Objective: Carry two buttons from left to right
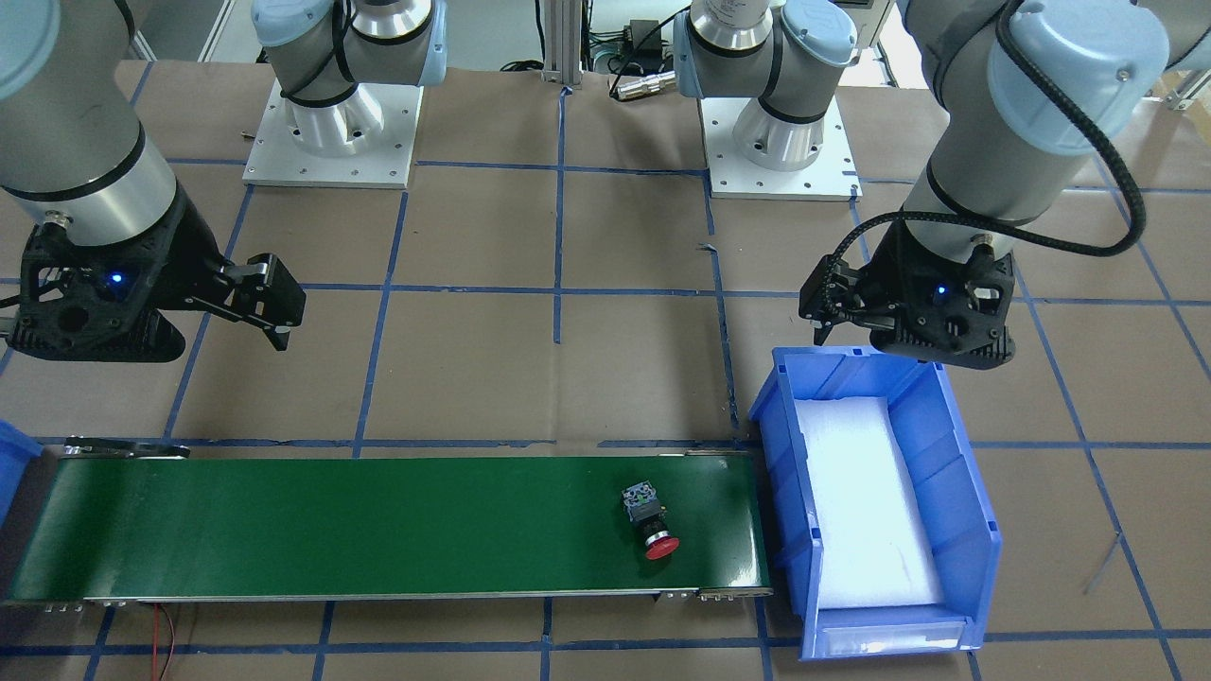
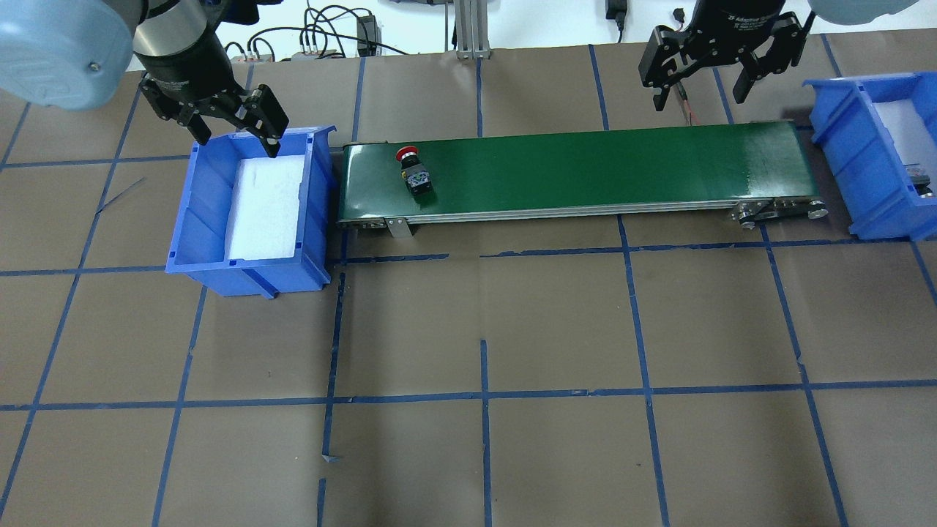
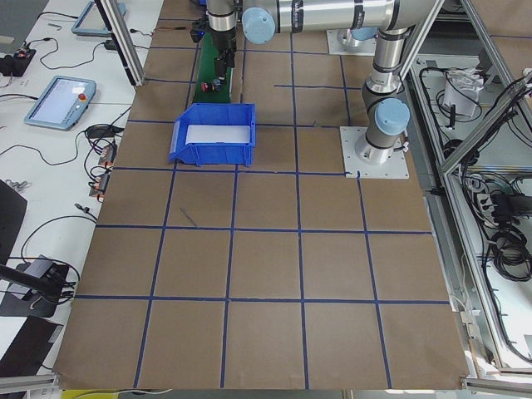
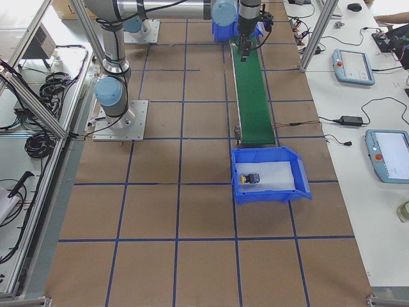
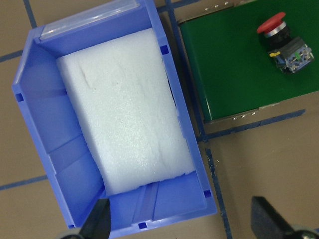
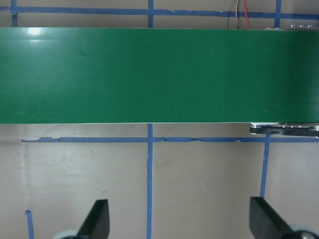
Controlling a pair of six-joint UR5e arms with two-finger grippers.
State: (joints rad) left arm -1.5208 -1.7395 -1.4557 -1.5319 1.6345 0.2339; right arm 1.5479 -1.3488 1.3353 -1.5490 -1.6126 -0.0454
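I see the red button [image 2: 411, 170] lying at the 9 o'clock end of the belt [image 2: 585, 168], the other button [image 4: 251, 179] in the right bin [image 2: 842, 146]. Left gripper [image 2: 238, 140], jaws apart, hovers at 12 o'clock of the left bin [image 2: 201, 212]; right gripper [image 2: 697, 99] also spread

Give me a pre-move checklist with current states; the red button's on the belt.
1. Red button lying on conveyor belt, at its left end: ok.
2. Left gripper open, empty, above left bin: ok.
3. Left bin holds only foam: ok.
4. Right gripper open, empty, above the belt's right half: ok.
5. Belt free between button and right end: ok.
6. Other button in right bin: ok.
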